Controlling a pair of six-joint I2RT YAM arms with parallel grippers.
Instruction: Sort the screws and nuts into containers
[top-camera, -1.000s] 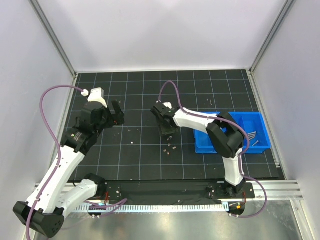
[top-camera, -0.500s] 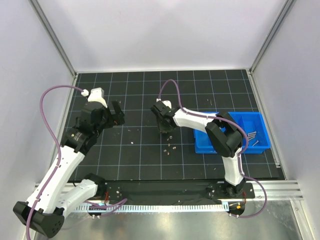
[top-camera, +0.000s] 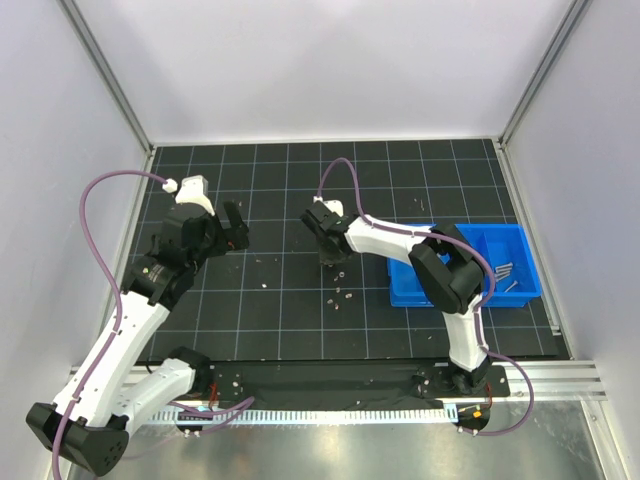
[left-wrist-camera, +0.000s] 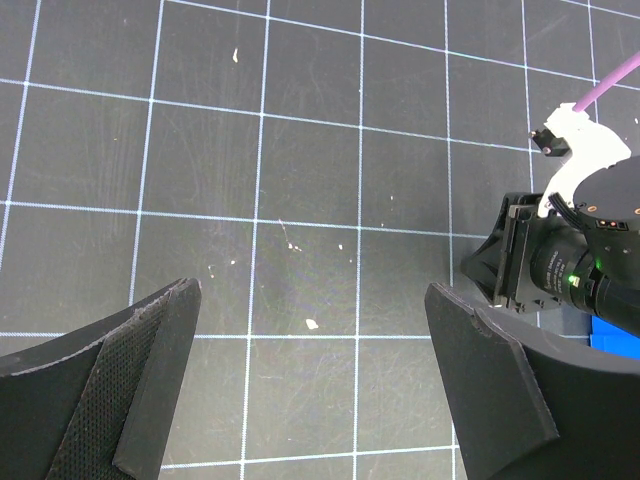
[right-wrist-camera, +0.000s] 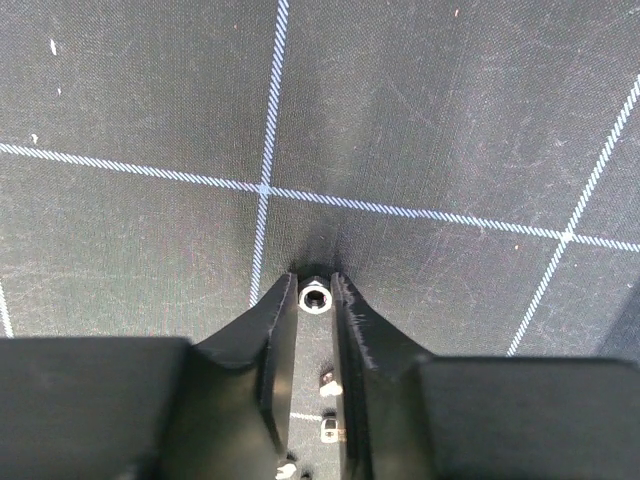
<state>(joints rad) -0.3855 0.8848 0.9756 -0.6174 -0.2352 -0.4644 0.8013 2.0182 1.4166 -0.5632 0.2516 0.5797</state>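
Nut (right-wrist-camera: 315, 297) pinched between right tool (right-wrist-camera: 315, 288) tips (touching both).

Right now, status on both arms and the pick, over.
Left fingers open, empty. Right fingers pinched on a small silvery ring-shaped metal nut, down at the black grid mat. Nothing in the way.

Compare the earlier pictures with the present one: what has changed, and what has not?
The right end effector shifted slightly up in the top view, toward the far side, its jaws closing onto a nut. The left end effector, open, the blue tray and the loose pieces on the mat stayed put.
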